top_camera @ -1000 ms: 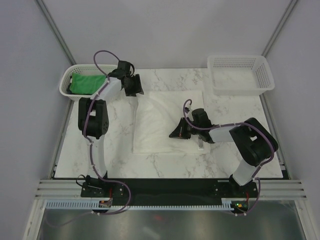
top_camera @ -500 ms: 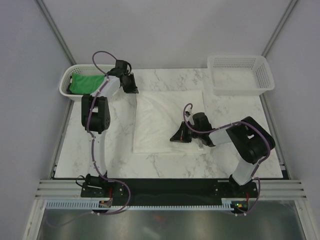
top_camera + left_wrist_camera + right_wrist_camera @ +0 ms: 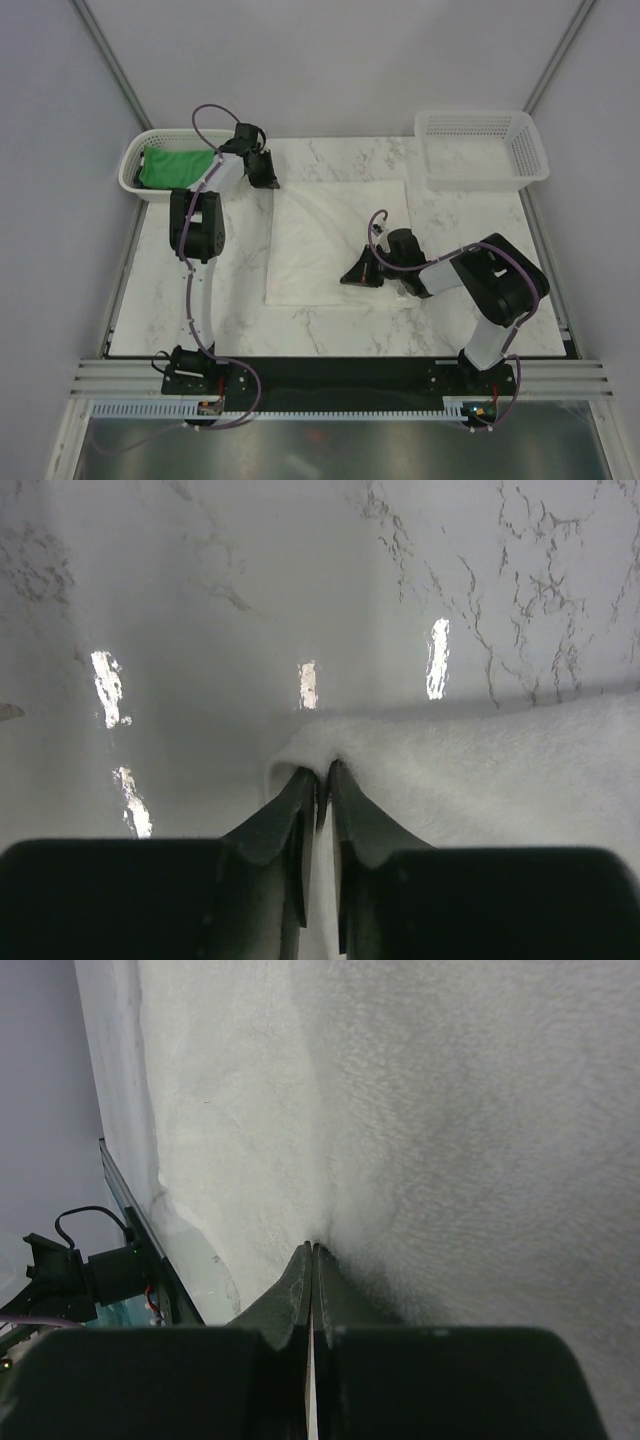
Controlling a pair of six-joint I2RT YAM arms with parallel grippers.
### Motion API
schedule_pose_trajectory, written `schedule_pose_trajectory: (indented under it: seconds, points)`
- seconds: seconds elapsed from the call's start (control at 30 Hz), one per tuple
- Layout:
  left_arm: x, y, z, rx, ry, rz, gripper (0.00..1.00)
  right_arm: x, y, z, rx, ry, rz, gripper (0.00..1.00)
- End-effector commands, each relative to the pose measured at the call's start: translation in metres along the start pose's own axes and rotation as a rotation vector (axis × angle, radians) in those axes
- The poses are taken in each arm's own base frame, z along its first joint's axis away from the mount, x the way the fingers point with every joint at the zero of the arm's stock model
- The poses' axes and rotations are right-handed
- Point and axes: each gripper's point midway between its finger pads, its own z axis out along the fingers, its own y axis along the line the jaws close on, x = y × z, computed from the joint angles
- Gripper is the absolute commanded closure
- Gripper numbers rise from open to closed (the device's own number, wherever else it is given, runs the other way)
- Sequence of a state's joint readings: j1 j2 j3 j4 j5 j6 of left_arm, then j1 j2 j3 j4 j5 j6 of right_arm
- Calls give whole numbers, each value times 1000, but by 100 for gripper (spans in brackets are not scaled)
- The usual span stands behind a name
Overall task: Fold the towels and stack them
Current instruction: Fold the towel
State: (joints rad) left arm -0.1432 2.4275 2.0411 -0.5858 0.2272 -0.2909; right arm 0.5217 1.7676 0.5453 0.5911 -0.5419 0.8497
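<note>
One green towel, one white towel, left pincer gripping it, right pincer closed

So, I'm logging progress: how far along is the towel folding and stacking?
Done: nothing looks folded or stacked. In hand: the white towel lies spread out; the left gripper pinches its far-left corner, and the right gripper rests shut against it. Left: fold it, then the green towel lying in the left basket.

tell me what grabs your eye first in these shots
A white towel lies spread across the middle of the marble table. The left gripper pinches its far left corner, while the shut right gripper touches its near half. A green towel sits in the left basket.
</note>
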Motion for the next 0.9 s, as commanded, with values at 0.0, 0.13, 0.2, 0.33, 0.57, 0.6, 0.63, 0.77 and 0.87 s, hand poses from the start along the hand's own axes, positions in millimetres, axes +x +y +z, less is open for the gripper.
schedule_pose_trajectory:
  seconds: [0.0,0.13,0.2,0.33,0.57,0.6,0.63,0.77,0.87]
  points:
    - [-24,5,-10,-14,-74,39,76,1,-6,0,18,-12,-5,100]
    - [-28,2,-21,-10,-90,55,55,-11,8,-1,22,-11,-25,100]
    - [-32,-5,-27,17,-100,73,53,-41,27,-2,30,-64,-99,92]
    - [-41,-23,-48,88,-122,119,47,-96,42,-22,135,-144,-168,78]
    - [-49,-31,-73,96,-158,160,39,-224,23,-70,430,-376,-202,52]
    - [-49,-34,-75,113,-158,159,39,-247,17,-74,456,-405,-216,52]
    - [-48,-39,-76,139,-155,166,39,-257,10,-77,483,-406,-268,51]
    - [-44,-48,-71,206,-137,204,38,-299,-18,-87,586,-444,-329,47]
    - [-41,-39,-63,167,-132,217,38,-318,-34,-85,606,-434,-368,45]
